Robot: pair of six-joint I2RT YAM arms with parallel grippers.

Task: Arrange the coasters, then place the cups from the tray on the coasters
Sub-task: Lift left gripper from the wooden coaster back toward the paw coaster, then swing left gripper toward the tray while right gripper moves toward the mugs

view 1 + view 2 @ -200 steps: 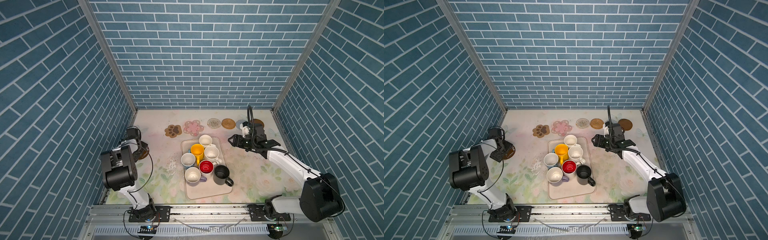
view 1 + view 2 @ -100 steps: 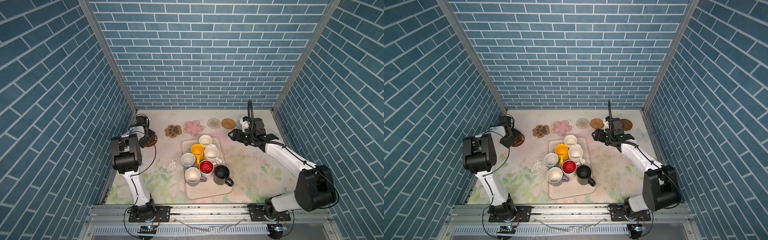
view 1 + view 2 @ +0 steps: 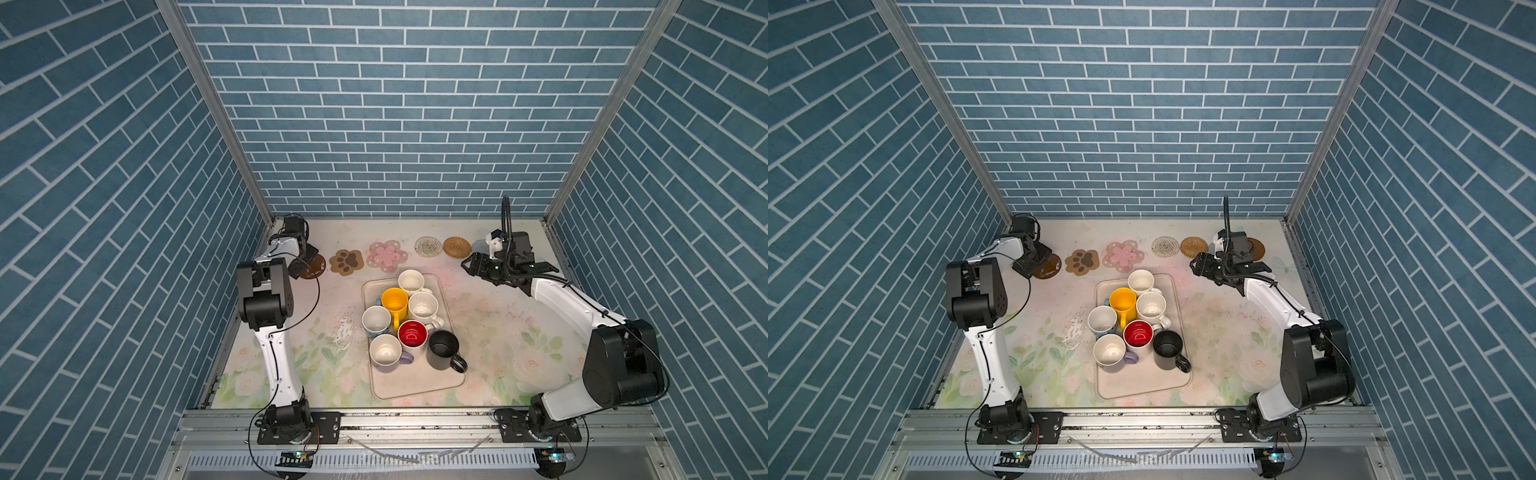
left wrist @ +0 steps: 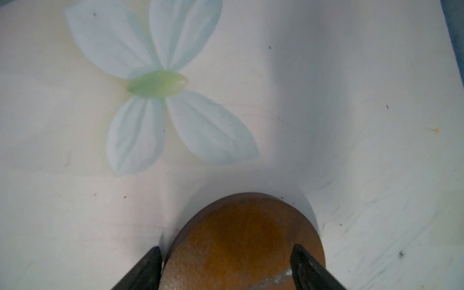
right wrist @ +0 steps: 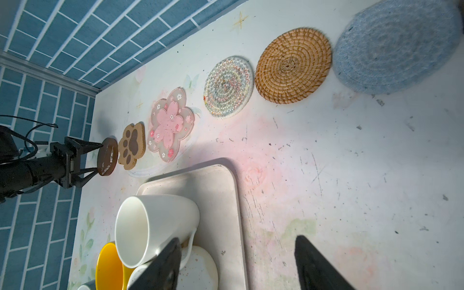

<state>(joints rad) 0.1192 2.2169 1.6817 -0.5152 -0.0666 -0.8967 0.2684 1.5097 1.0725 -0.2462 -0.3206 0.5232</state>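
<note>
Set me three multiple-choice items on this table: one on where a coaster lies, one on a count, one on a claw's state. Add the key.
1. Where does the brown paw-shaped coaster lie?
A. Between the brown round disc coaster and the pink flower-shaped coaster
B. Against the right wall
C. At the near edge of the table

2. How many handled mugs stand in the large cream rectangular tray?
A. Five
B. Seven
C. Nine

3. How is the right claw?
A. Open, with nothing in it
B. Shut on a yellow mug
C. Shut on a coaster

Key:
1 A: in both top views it sits in the far row between those two.
2 B: seven rims show in both top views.
3 A: the right wrist view shows its jaws wide apart, gripping nothing.
</note>
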